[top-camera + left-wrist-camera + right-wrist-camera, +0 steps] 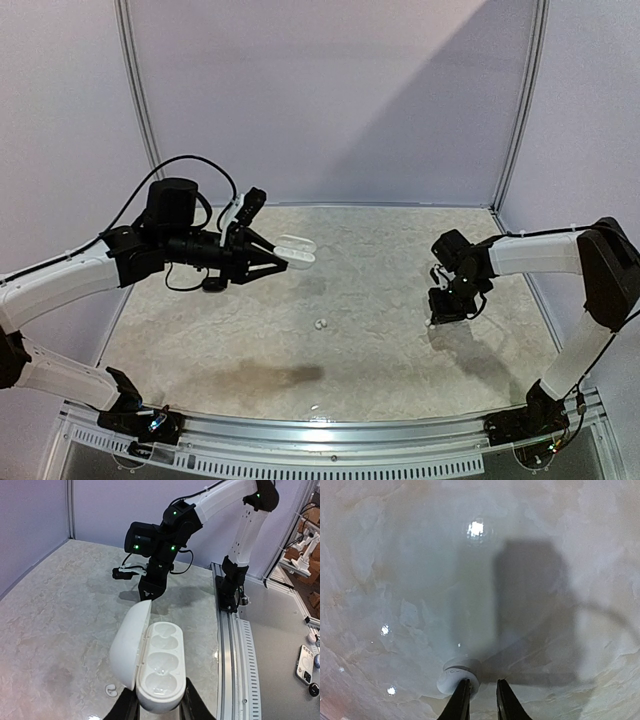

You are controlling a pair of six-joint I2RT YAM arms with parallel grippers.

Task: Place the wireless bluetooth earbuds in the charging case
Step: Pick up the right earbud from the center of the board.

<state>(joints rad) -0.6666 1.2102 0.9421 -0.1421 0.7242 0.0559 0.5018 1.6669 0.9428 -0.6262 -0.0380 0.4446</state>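
Though off-centre — white earbud (456,676) just beside right gripper (481,701).

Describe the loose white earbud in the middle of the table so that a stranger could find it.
Find the marbled table between the arms. Near its centre, seen from the top below the open white case in the left gripper, lies a tiny white earbud. It lies alone, far smaller than the case, while the other bud is at the fingers of the right gripper.
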